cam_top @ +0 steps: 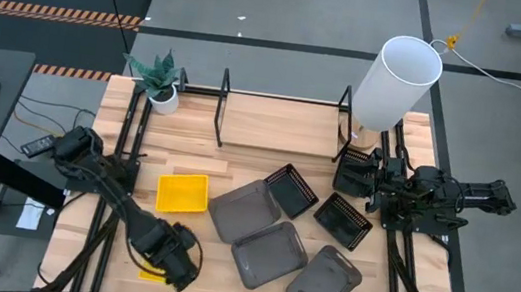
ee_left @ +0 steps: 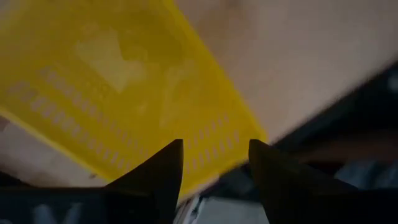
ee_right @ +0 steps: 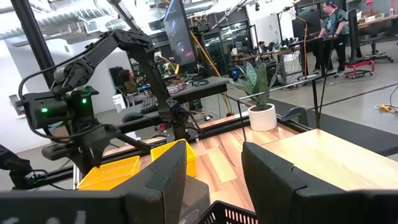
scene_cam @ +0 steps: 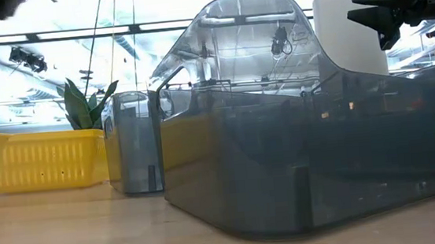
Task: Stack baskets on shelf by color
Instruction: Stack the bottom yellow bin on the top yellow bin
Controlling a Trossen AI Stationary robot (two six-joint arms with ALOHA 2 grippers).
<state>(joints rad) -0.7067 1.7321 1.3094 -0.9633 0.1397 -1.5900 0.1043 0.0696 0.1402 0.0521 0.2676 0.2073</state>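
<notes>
My left gripper (cam_top: 174, 264) hangs open by the table's near-left edge, over a bright yellow basket (cam_top: 151, 274). In the left wrist view its fingers (ee_left: 214, 165) stand on either side of that basket's corner rim (ee_left: 211, 155); no touch shows. A second yellow basket (cam_top: 182, 193) lies flat further in. Three dark grey baskets (cam_top: 269, 253) lie side by side at mid-table. Two black mesh baskets (cam_top: 291, 190) (cam_top: 343, 221) rest beside them. My right gripper (cam_top: 373, 186) is open and raised at the table's right, above a mesh basket (ee_right: 230, 214). The wire shelf (cam_top: 279, 118) stands along the far edge.
A tall white cylinder (cam_top: 395, 83) stands at the shelf's right end, and a potted plant (cam_top: 160, 82) sits at the far-left corner. Black mounting rails (cam_top: 120, 178) run down both sides of the table. Bare wood shows between the shelf and the baskets. People stand far behind the table (ee_right: 333, 28).
</notes>
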